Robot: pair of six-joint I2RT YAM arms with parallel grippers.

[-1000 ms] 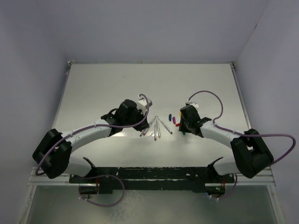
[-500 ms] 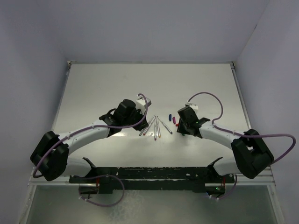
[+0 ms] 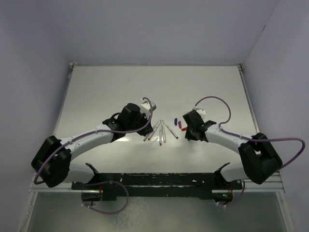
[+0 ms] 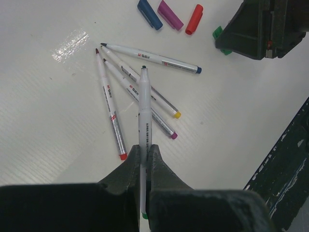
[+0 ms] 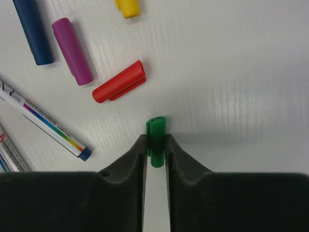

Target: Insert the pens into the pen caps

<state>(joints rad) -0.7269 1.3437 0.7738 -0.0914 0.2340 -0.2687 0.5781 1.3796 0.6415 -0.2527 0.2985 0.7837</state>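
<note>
My left gripper (image 4: 143, 150) is shut on a silvery-white pen (image 4: 145, 111) with a green rear end, held above the table with its tip pointing away. Several more pens lie fanned below it: a red-ended one (image 4: 111, 116), a blue-ended one (image 4: 154, 59), a yellow-ended one (image 4: 161, 101) and a purple-ended one (image 4: 157, 121). My right gripper (image 5: 156, 145) is closing on the green cap (image 5: 156, 137), low over the table. The red cap (image 5: 118, 82), purple cap (image 5: 72, 50), blue cap (image 5: 33, 31) and yellow cap (image 5: 128, 7) lie loose beyond it.
In the top view the pens (image 3: 161, 131) and caps (image 3: 179, 124) lie between my left gripper (image 3: 145, 121) and right gripper (image 3: 189, 133) on the white table (image 3: 120, 92). The black frame rail (image 3: 154, 181) runs along the near edge.
My right gripper has barely moved and is now closing on the green cap. My left arm has barely moved and still holds the pen.
</note>
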